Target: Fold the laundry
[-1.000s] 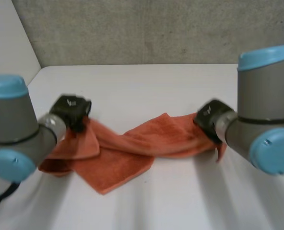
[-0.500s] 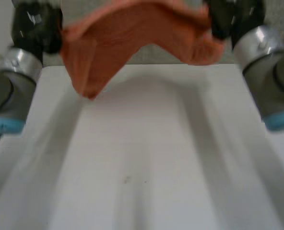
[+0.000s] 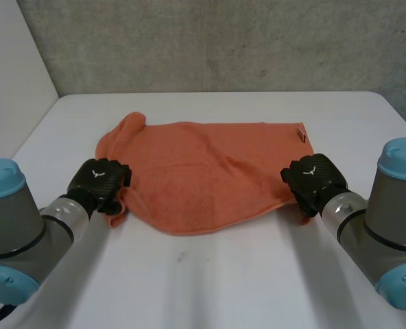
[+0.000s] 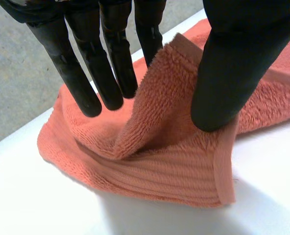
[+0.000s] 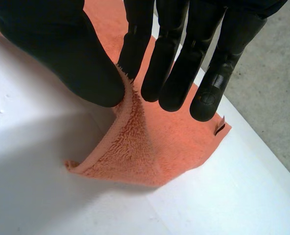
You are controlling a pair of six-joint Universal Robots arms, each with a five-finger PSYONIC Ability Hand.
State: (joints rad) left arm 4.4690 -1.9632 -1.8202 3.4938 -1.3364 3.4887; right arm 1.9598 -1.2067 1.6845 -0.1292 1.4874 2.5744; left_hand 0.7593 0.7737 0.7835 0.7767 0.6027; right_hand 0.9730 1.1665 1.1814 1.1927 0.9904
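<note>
An orange towel [image 3: 210,171] lies spread fairly flat on the white table [image 3: 210,274], its far left corner bunched up. My left hand [image 3: 100,181] rests at the towel's near left corner. In the left wrist view its straight fingers [image 4: 110,73] and thumb [image 4: 233,63] stand apart, with a loose ridge of towel [image 4: 174,166] rising between them. My right hand [image 3: 313,179] is at the near right corner. There the thumb [image 5: 61,49] and a finger [image 5: 135,44] pinch the towel's raised edge [image 5: 150,152].
A small tag [image 3: 300,133] sticks out at the towel's far right corner. A grey wall [image 3: 223,41] runs behind the table's far edge. Bare table lies between my arms in front of the towel.
The towel went from a crumpled heap, up into the air held by both hands, and now lies spread on the table. Both hands came down to its near corners. The left hand's fingers have loosened.
</note>
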